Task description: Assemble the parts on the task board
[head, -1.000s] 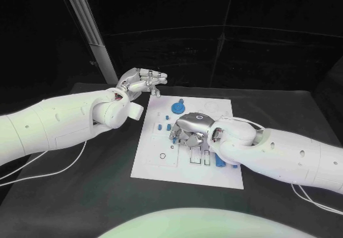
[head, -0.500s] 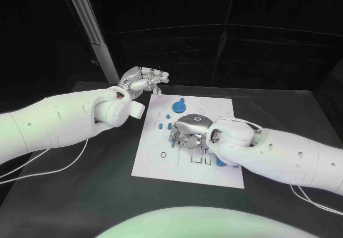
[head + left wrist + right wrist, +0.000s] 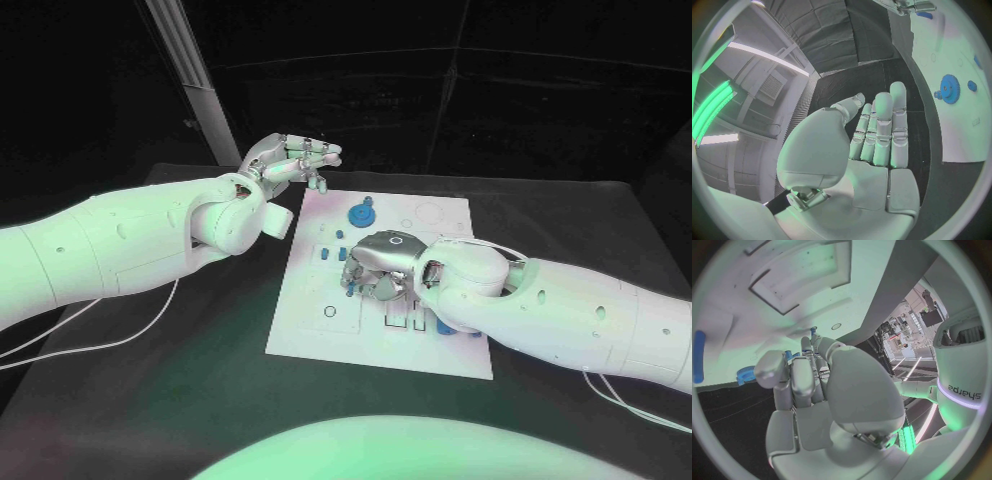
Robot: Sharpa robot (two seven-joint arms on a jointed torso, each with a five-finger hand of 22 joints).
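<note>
The white task board (image 3: 320, 330) lies in the middle of the black table. A blue gear (image 3: 361, 213) stands near its far edge, also visible as the blue gear (image 3: 949, 90) in the left wrist view. My right hand (image 3: 384, 262) is low over the board's middle with its fingers curled down. Small blue parts (image 3: 351, 283) show at its fingertips, and the same blue bits (image 3: 789, 355) appear between thumb and fingers; whether one is held is unclear. My left hand (image 3: 291, 160) hovers off the board's far left corner, its palm (image 3: 873, 165) bare and fingers straight.
More blue parts (image 3: 440, 325) stand near the board's near right corner beside my right forearm (image 3: 577, 315). A metal post (image 3: 185, 70) rises behind the left hand. White cables (image 3: 87, 345) lie on the table at the left.
The right hand has crept slightly toward the left over the board's middle. The left hand has barely moved.
</note>
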